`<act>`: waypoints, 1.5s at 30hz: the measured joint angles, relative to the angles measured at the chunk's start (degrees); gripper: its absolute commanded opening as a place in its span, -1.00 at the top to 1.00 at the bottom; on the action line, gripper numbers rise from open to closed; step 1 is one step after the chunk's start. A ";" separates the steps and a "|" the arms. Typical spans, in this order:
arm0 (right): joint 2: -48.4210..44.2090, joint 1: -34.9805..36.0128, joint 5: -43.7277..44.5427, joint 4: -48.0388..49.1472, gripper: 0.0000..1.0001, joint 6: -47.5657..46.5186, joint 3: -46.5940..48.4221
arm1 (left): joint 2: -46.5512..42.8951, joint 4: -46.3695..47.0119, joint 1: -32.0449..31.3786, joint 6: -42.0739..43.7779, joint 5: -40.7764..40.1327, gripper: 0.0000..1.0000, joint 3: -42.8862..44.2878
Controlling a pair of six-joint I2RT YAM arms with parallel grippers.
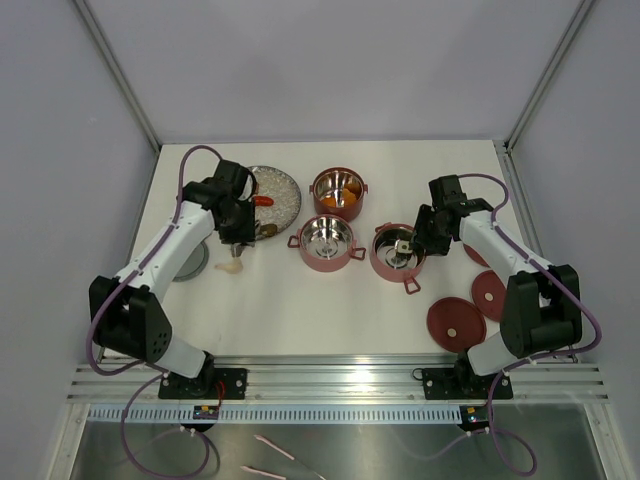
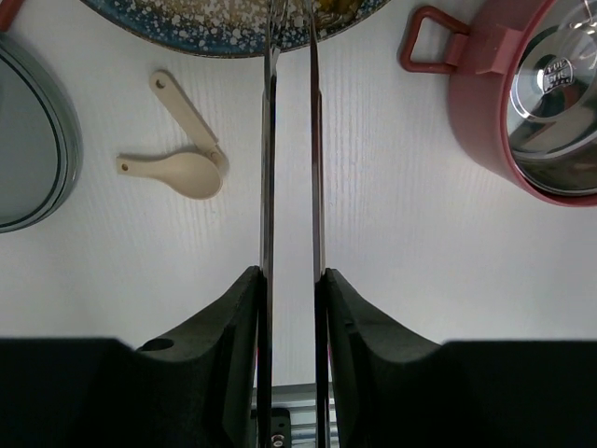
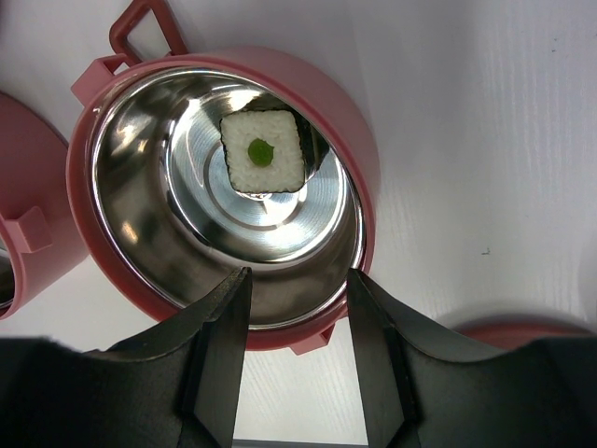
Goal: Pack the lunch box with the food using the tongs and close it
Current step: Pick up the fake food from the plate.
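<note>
My left gripper [image 2: 291, 275] is part open around the thin silvery tongs [image 2: 268, 140], whose two arms run forward to the rim of the grey speckled plate [image 2: 187, 33]. From above, this gripper [image 1: 240, 222] sits at the plate's [image 1: 285, 205] left edge, near a red food piece [image 1: 263, 200]. The lunch box stands as three open red tiers: one with orange food [image 1: 340, 192], one bare [image 1: 327, 243], and one [image 3: 364, 168] holding a white square piece with a green dot [image 3: 263, 152]. My right gripper [image 3: 298, 280] hovers open over that tier's near rim, holding nothing.
Three red disc lids [image 1: 457, 322] lie at the right near the right arm's base. Two cream spoons [image 2: 182, 168] lie left of the tongs, with a grey round dish [image 2: 28, 140] further left. A red tier with a loop handle [image 2: 485, 75] is to the tongs' right.
</note>
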 measured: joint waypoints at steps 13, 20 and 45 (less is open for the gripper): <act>0.17 0.35 0.04 -0.02 -0.06 0.02 0.00 | 4.11 4.22 -0.02 -3.96 -1.40 0.33 -0.02; 0.17 0.37 0.02 0.00 -0.05 0.26 0.00 | 1.14 5.46 -0.04 -6.32 -4.00 0.25 -0.02; 0.39 1.42 0.02 0.00 -0.06 0.46 -0.07 | 9.42 10.60 -8.94 -17.99 -7.54 0.31 2.99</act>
